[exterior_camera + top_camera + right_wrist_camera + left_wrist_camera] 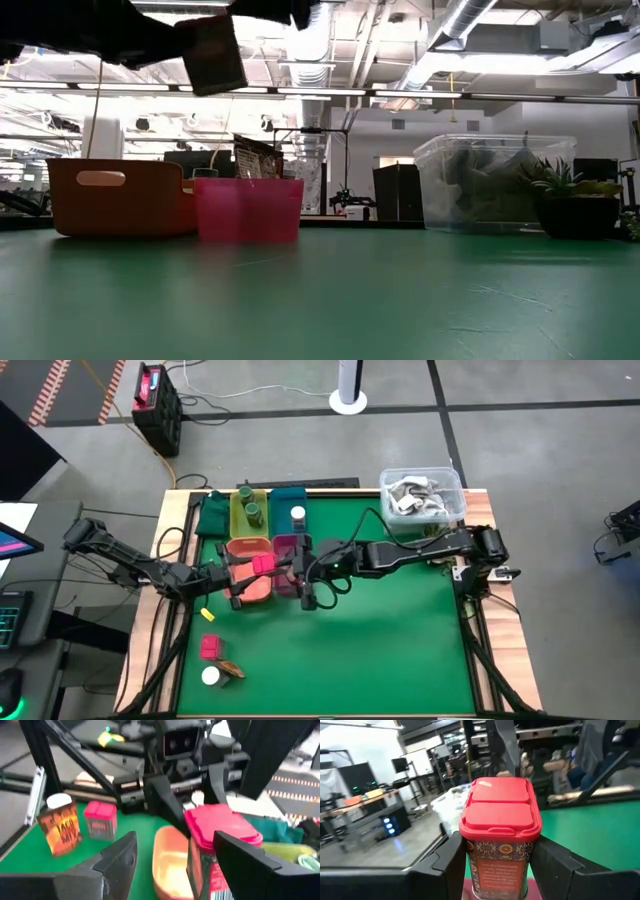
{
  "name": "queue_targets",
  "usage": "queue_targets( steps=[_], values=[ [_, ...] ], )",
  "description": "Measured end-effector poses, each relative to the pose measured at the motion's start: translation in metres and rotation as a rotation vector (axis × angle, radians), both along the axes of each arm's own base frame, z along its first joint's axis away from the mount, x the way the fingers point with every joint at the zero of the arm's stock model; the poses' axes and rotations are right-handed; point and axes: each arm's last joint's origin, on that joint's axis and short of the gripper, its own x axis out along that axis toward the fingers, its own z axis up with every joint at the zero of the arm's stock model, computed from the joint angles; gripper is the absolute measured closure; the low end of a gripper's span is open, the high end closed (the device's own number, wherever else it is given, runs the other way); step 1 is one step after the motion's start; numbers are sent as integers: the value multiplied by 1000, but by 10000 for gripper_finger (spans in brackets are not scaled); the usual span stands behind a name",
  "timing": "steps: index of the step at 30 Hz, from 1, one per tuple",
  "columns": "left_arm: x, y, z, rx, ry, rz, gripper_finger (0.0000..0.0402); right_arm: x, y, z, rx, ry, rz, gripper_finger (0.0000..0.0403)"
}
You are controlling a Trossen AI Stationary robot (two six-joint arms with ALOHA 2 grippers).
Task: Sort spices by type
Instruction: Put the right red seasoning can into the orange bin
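My left gripper [252,572] hovers over the orange tray [240,549], shut on a pink-red capped spice block [499,820]. In the low view the block [220,55] hangs high above the trays. My right gripper [303,578] is open beside the pink tray [288,544], its fingers [117,857] pointing toward the held block [220,827]. Two dark green jars [250,510] stand in the yellow-green tray. A white-capped jar [298,515] stands in the teal tray. On the mat's near left stand a second pink-red block [211,648], a white-capped jar [211,676] and a reddish-brown packet [232,670]. My left gripper pinches the pink-red block between its two fingers [445,865], on the patterned side walls [487,867] just below the red cap. The block is lifted clear above the orange tray. Its cap end [500,795] points up.
A clear tub of grey-white items [421,495] sits at the far right corner, with a small plant [565,195] near it. A dark green cloth lies far left. A dark packet [258,158] sticks up from the pink tray [248,208]. A yellow scrap [207,615] lies on the mat.
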Motion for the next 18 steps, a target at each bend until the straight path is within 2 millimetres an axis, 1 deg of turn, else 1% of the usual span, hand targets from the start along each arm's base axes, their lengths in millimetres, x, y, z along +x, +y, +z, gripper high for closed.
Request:
queue_targets(
  steps=[4,8,11,15,18],
  values=[
    [-2,1,-2,7,32,65,223,-13,1,2,-14,107,-39,111],
    [-9,3,-3,0,58,98,224,-32,8,8,-10,209,-73,111],
    [-16,6,-4,-21,73,122,224,-42,15,7,-11,283,-104,111],
    [-24,10,-13,-65,132,130,224,-51,23,3,-38,365,-152,111],
    [-29,12,-24,-103,203,151,224,-56,30,-1,-59,411,-185,111]
  ],
)
